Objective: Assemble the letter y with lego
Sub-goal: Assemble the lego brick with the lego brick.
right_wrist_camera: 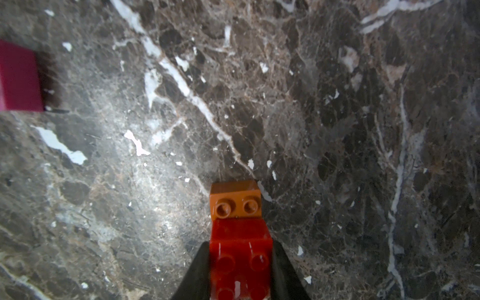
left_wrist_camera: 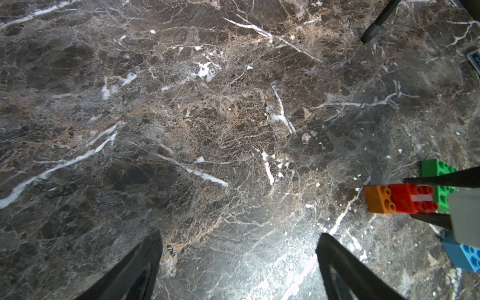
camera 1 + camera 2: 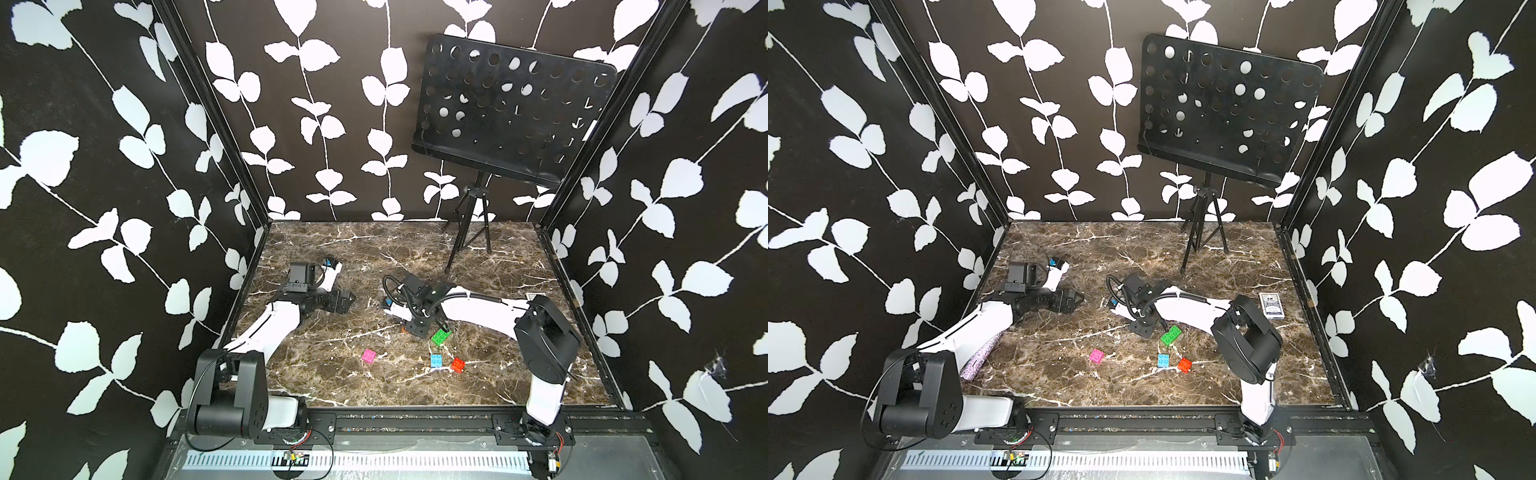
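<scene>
The right pincer (image 1: 240,245) grips a red square brick (image 1: 240,262), and an orange brick (image 1: 235,202) touches it just past the fingertips, low over the marble table (image 1: 337,104). The green brick (image 3: 440,336) lies just beside this pincer. The light blue brick (image 3: 436,360), second red brick (image 3: 457,365) and pink brick (image 3: 368,356) lie near. The left pincer (image 2: 239,236) stands wide open, well apart.

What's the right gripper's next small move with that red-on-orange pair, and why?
Probably keep the right gripper shut and carry the pair over to the green brick. It is shut on the red brick, which already overlaps half the orange brick, leaving two orange studs showing, and the pair looks to be held just above the table. Whether the joint is fully seated I cannot tell.
</scene>
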You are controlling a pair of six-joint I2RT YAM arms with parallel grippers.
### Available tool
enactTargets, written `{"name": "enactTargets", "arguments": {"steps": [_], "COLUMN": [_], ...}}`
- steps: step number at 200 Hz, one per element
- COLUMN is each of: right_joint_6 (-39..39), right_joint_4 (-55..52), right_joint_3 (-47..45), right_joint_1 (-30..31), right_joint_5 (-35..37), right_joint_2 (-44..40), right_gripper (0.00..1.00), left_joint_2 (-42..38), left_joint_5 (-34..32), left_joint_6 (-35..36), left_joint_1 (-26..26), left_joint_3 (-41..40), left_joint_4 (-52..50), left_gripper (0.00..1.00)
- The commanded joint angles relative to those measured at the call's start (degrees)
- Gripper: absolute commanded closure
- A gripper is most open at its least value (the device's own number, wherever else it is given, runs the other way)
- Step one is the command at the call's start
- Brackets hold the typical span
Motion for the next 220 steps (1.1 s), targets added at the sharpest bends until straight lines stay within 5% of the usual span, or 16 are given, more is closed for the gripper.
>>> {"name": "enactTargets", "arguments": {"steps": [1, 26, 78, 139, 190, 220], "right_joint_6": [-3.1, -5.3, 2.6, -18.6, -10.1, -18.0], "right_joint_4": [-5.2, -6.4, -5.2, -3.8, -6.7, -4.8], "right_joint_3": [-3.4, -3.8, -4.9, -10.8, -7.1, -10.5], "right_joint_1": [-0.5, -1.0, -2.5, -1.8, -4.4, -3.9], "right_joint_5": [0.3, 1.6, -1.3, -1.4, -3.9, -3.1], "right_joint_2": [-0.3, -0.2, 0.3, -4.6, -1.6, -3.2], "right_gripper": [0.92, 0.92, 0.92, 0.91, 0.91, 0.91], "left_joint_2": [-1.9, -1.8, -1.8, -1.5, -1.3, -1.0], "left_joint_5": [-0.2, 0.3, 0.3, 1.1, 1.3, 2.2], "left_joint_6": [0.9, 0.4, 0.3, -0.2, -0.4, -1.2], "left_joint_1": [0.2, 0.1, 0.1, 0.1, 0.1, 0.1], "left_joint_3": [-0.7, -0.8, -0.9, -1.2, -1.2, -1.6], "left_joint_4": [-0.8, -0.6, -0.6, 0.0, 0.2, 0.8], "left_gripper": [0.05, 0.05, 0.05, 0.06, 0.06, 0.06]}}
